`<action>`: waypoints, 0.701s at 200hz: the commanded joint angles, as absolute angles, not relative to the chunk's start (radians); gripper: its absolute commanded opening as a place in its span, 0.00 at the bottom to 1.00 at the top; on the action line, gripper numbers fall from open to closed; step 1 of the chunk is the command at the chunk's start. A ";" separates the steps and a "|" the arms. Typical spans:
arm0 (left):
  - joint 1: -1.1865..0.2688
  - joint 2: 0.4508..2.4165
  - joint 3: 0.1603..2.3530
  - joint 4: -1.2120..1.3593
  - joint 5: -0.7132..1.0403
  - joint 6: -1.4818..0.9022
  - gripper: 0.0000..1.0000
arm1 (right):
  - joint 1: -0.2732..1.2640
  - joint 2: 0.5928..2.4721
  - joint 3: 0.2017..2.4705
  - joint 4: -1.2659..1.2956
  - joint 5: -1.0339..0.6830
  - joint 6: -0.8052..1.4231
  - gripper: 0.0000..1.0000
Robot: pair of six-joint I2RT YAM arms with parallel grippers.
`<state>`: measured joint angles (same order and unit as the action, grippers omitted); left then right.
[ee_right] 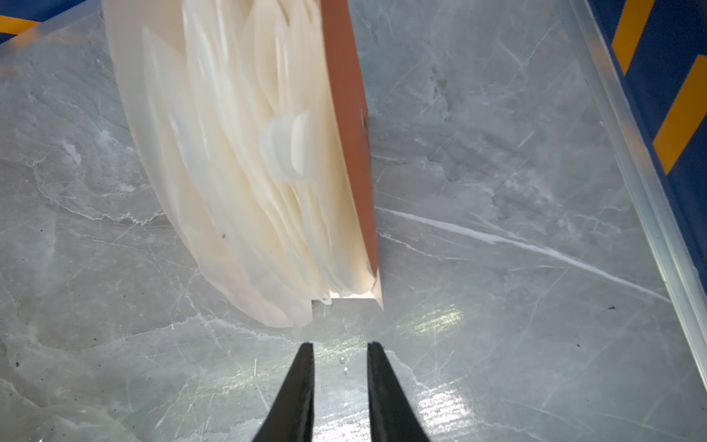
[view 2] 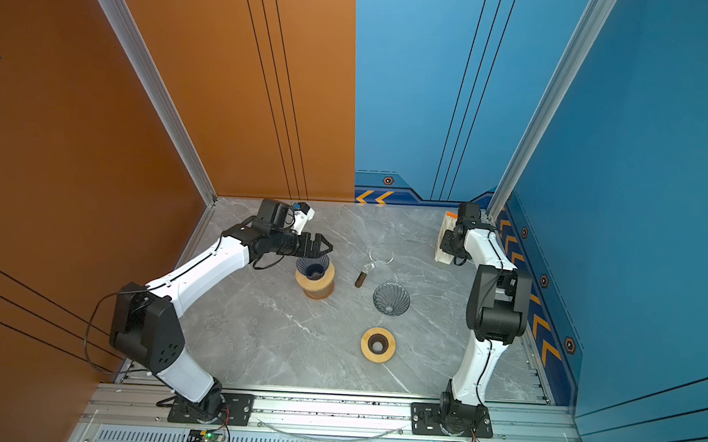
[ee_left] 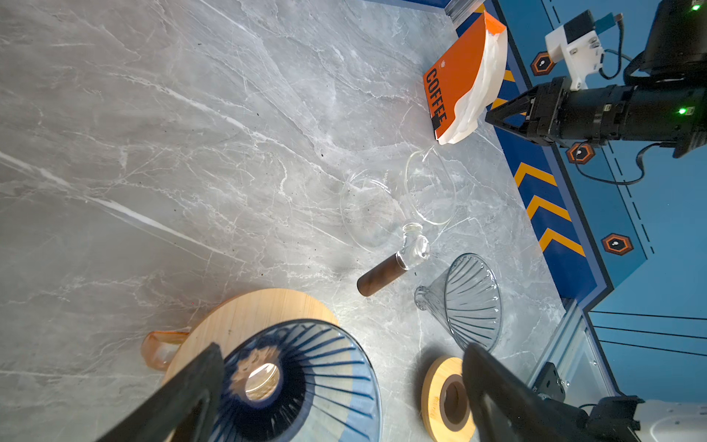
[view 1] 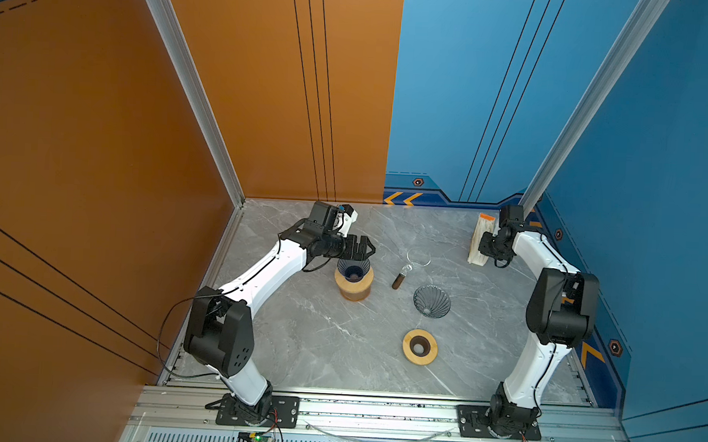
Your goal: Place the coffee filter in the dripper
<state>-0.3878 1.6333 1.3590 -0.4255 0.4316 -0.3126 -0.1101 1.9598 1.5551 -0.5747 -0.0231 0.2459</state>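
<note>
white paper coffee filters (ee_right: pixel 237 153) stand on edge in an orange packet (ee_left: pixel 455 84), back right of the table (view 1: pixel 317 336), long axis back-to-front, fanned edges facing the right gripper (ee_right: pixel 340 350), slightly parted and empty. left gripper (ee_left: pixel 342 348) gapes over the blue dripper (ee_left: pixel 325 367).

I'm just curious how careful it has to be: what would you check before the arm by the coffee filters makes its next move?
1. Right gripper empty, jaws slightly apart: ok.
2. Filter stack right ahead of its tips, untouched: ok.
3. A single filter loose enough to pinch: cannot tell.
4. Blue dripper upright on wooden stand, no filter inside: ok.
5. Space above dripper free: not ok, left gripper hangs open over it.
</note>
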 commanded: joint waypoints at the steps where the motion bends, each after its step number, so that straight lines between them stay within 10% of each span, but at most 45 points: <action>1: -0.396 1.643 1.376 -0.427 0.453 -0.314 0.98 | -0.102 1.966 1.554 -0.572 -0.027 0.271 0.24; 140: -0.396 1.652 1.377 -0.427 0.450 -0.316 0.98 | -0.095 2.031 1.577 -0.561 -0.029 0.296 0.24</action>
